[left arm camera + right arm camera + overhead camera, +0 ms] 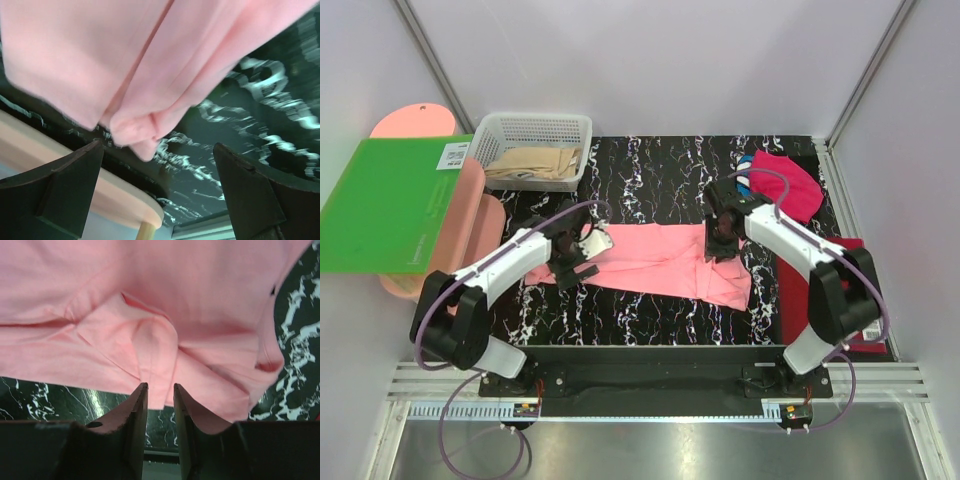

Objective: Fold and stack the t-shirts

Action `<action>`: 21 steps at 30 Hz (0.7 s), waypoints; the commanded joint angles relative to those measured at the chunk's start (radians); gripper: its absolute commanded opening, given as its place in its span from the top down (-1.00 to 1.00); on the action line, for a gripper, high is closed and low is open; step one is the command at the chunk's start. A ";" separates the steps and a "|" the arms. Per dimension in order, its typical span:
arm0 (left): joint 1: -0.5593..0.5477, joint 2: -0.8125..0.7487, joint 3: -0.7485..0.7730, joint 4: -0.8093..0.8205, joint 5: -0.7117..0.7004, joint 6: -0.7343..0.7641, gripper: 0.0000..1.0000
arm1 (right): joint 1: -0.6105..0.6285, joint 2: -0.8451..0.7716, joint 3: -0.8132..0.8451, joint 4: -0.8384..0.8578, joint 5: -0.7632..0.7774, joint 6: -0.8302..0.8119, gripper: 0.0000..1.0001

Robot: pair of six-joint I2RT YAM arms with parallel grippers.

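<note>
At the middle of the marbled table (660,170), the salmon-pink t-shirt (660,262) lies spread, the left gripper (157,147) gaping wide at its left edge, ready to grab, the right gripper (160,387) partly open above a fold, holding nothing.

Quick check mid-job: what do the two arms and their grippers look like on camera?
The left arm and right arm have white shells with black joints. A thin purple cable loops along each. The left gripper and right gripper are black; up close their fingers are dark, tapering wedges. No markings visible.
</note>
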 commanded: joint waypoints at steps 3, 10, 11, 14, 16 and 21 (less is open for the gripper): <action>-0.164 0.083 0.198 -0.037 0.131 -0.123 -0.97 | 0.006 0.165 0.188 0.061 -0.029 -0.055 0.33; -0.211 0.178 0.228 -0.034 0.135 -0.140 -0.95 | 0.008 0.257 0.268 0.066 -0.062 -0.052 0.33; -0.211 0.178 0.222 -0.029 0.137 -0.140 -0.95 | 0.006 0.262 0.270 0.066 -0.064 -0.052 0.33; -0.211 0.178 0.199 -0.003 0.125 -0.142 -0.96 | 0.006 0.273 0.276 0.066 -0.064 -0.049 0.36; -0.211 0.192 0.196 0.015 0.103 -0.145 -0.96 | 0.006 0.285 0.283 0.064 -0.064 -0.047 0.38; -0.211 0.235 0.207 0.038 0.080 -0.148 -0.96 | 0.006 0.290 0.279 0.063 -0.060 -0.052 0.52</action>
